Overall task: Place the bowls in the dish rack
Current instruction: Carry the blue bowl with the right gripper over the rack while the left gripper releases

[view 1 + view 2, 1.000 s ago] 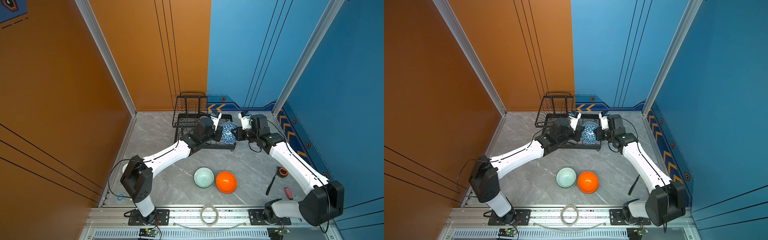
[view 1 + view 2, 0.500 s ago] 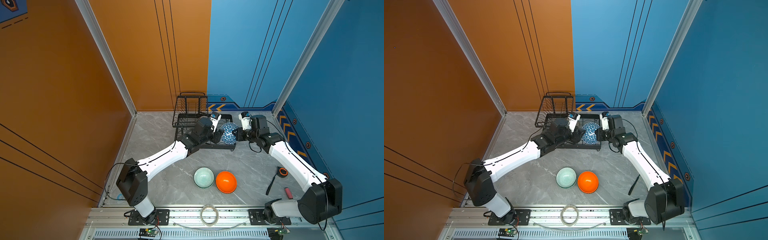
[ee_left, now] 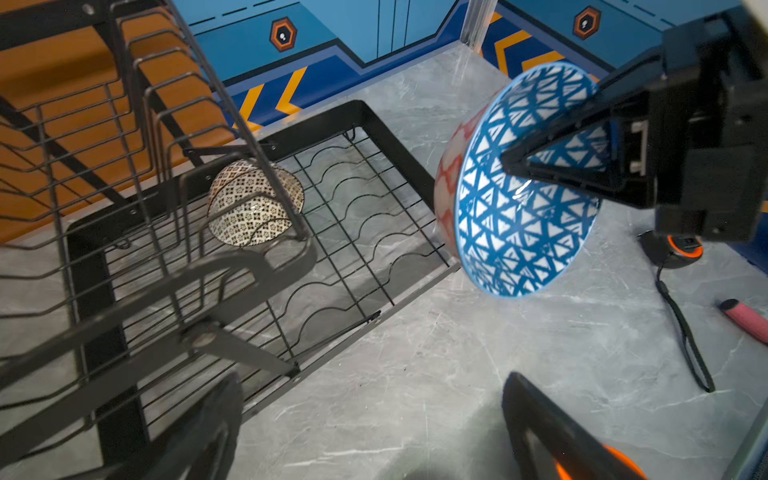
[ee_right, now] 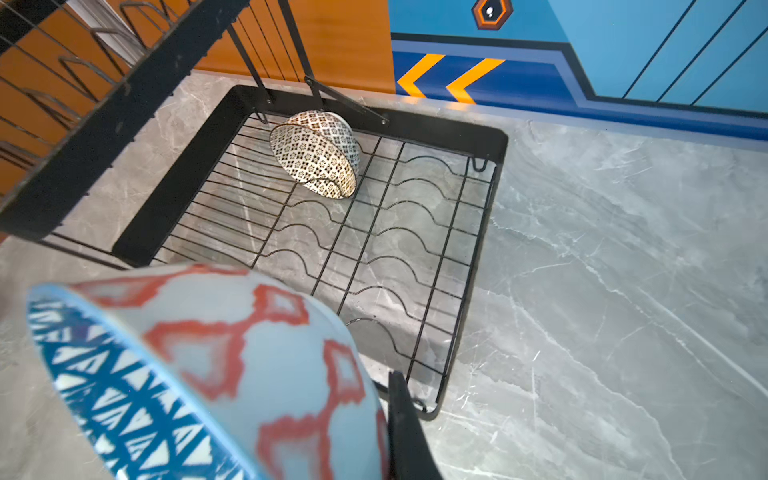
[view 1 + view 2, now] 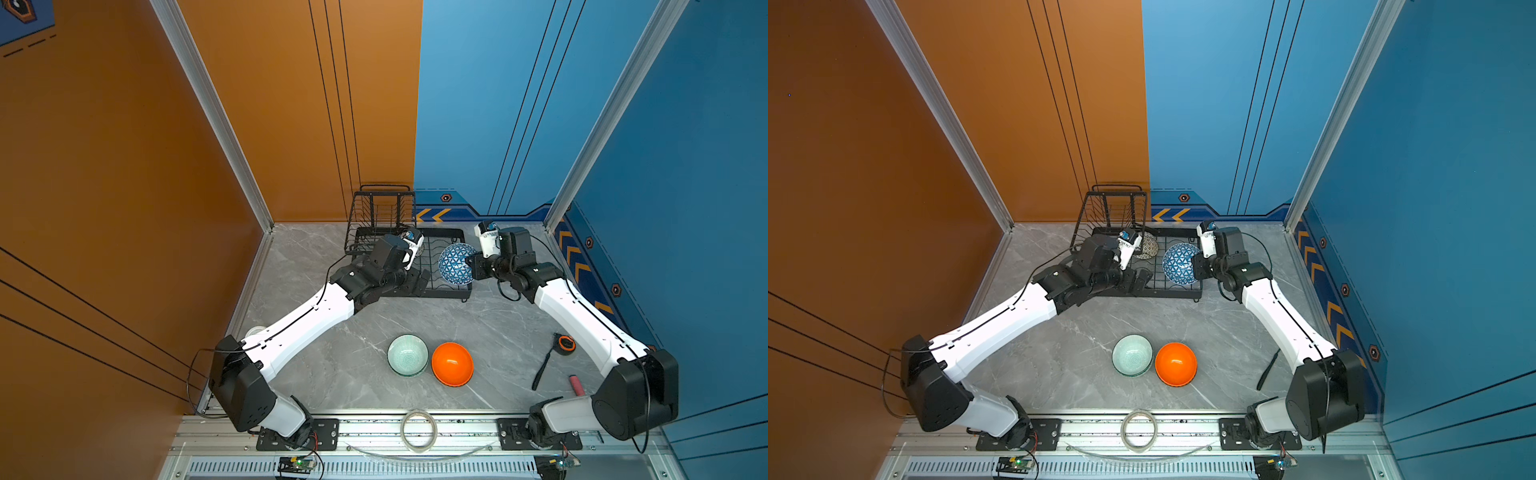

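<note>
The blue bowl with white triangles (image 5: pixel 456 263) hangs tilted on its side over the right end of the black wire dish rack (image 5: pixel 440 294). My right gripper (image 5: pixel 471 266) is shut on the bowl's wall. One of its black fingers (image 4: pixel 403 424) lies against the red-patterned outside (image 4: pixel 232 365). My left gripper (image 3: pixel 374 432) stands open and holds nothing, just left of the bowl at the rack's front rim. A white lattice bowl (image 4: pixel 316 153) leans in the lower tray under the raised basket. A mint-grey bowl (image 5: pixel 407 355) and an orange bowl (image 5: pixel 452 363) sit side by side on the table in front.
A pale tape ring (image 5: pixel 418 430) lies on the front rail. A black tool with an orange ring (image 5: pixel 563 344), its strap (image 5: pixel 540 370) and a pink-red stick (image 5: pixel 577 384) lie under the right arm. A white jar (image 5: pixel 254 332) peeks from behind the left arm. Walls close in behind the rack.
My left gripper has opened, let go of the blue bowl and drawn back to the left. The right gripper has kept its hold on the bowl in the same place.
</note>
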